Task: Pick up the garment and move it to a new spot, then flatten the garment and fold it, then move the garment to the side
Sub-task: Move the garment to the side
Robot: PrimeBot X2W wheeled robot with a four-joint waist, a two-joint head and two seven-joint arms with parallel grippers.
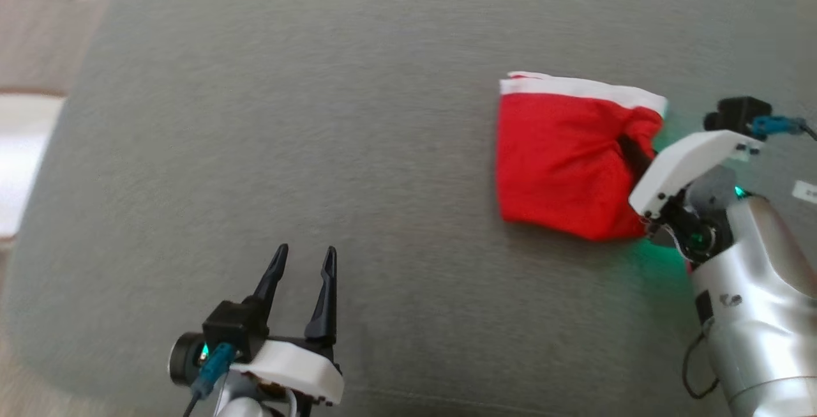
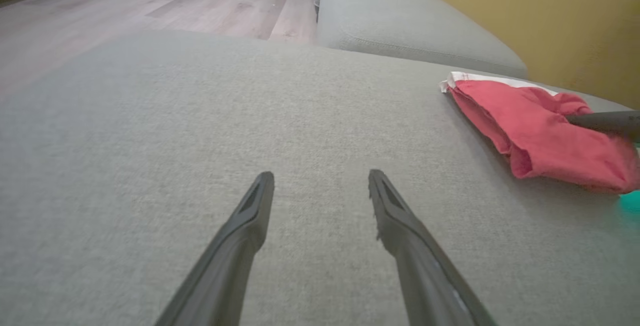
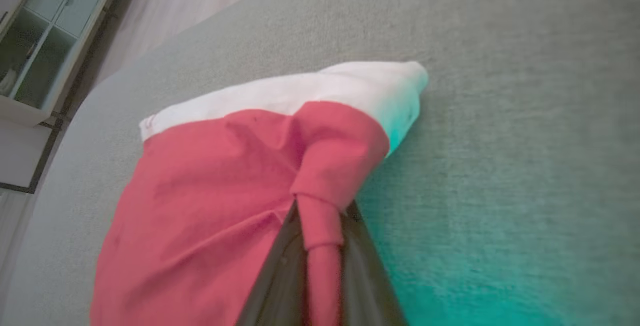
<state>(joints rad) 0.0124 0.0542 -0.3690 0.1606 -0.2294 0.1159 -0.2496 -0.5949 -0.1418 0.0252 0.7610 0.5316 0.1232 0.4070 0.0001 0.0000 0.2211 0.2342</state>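
1. Right gripper point(image 3: 322, 211) pinches a rolled ridge of the garment point(image 3: 200, 191), with red cloth bunched between its jaws.
2. Lift slowly, I judge: so narrow a pinch may slip or drag the bundle open.
3. Ahead of that gripper the garment lies on the grey woven cushion point(image 1: 287, 117). It is thin, soft and roughly square, with a white band along the far edge.
4. Left gripper point(image 1: 305, 251) stands spread and empty, well apart from the garment.

Head view looks down on the grey cushion point(image 1: 319, 117). Left wrist view skims low across it; right wrist view, seemingly tilted, sits close against the shared garment point(image 3: 200, 191).
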